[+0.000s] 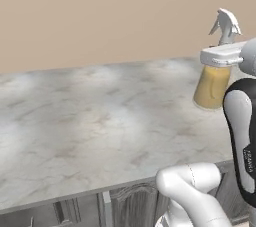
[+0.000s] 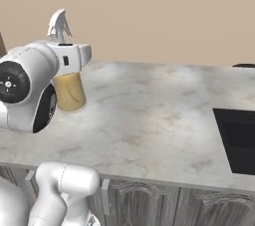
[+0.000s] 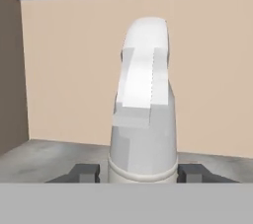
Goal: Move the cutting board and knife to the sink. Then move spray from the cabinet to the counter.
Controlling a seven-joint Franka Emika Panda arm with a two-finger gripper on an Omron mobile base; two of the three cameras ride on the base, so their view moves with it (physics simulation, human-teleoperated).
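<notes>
The spray [image 1: 214, 87], a clear bottle of orange-yellow liquid with a whitish trigger nozzle [image 2: 59, 25], stands upright over the marble counter [image 1: 100, 121]. My gripper [image 1: 220, 56] is shut on its neck, just above the liquid. In the right base view, the gripper [image 2: 74, 53] and spray [image 2: 70, 93] sit at the counter's left part. In the hand view, the nozzle [image 3: 144, 114] rises between my two fingertips [image 3: 85, 172]. Whether the bottle's base touches the counter I cannot tell. The dark sink [image 2: 238, 140] lies at the far right. The cutting board and knife are out of view.
A plain beige wall [image 1: 100, 16] backs the counter. Grey wood fronts [image 2: 149, 202] run below its front edge. A dark brown panel [image 3: 10, 70] stands at the left in the hand view. Bare marble [image 2: 149, 115] stretches between the spray and the sink.
</notes>
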